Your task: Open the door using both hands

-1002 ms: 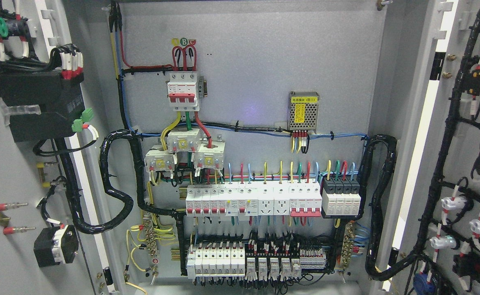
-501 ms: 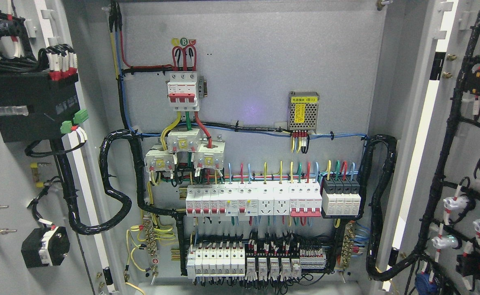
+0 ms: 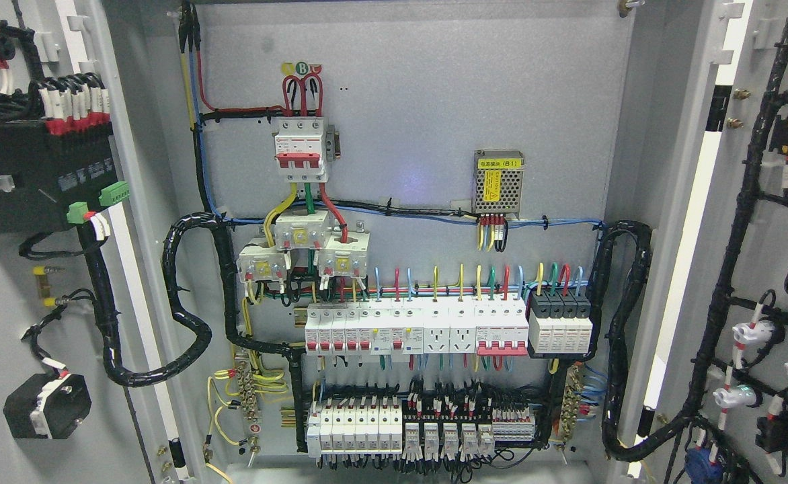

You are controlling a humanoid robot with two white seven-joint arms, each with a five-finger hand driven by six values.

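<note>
Both doors of a grey electrical cabinet stand swung wide. The left door (image 3: 4, 323) shows its inner face at the picture's left, carrying a black module (image 3: 37, 176) and a black switch block (image 3: 46, 405). The right door (image 3: 770, 269) fills the right edge, its inner face lined with black cable looms and indicator lamp backs (image 3: 750, 334). Between them lies the cabinet's back panel (image 3: 434, 94) with a red-and-white main breaker (image 3: 301, 151) and rows of small breakers (image 3: 414, 328). Neither of my hands nor arms shows anywhere in the head view.
A small mesh power supply (image 3: 499, 181) sits on the panel at the right. Thick black cable bundles loop from the panel to the left door (image 3: 185, 316) and to the right door (image 3: 626, 336). Terminal rows (image 3: 421, 430) fill the cabinet's bottom.
The left door has swung further outward, its module and switch block sliding left. The right door's parts have shifted slightly right. The cabinet interior has stayed put.
</note>
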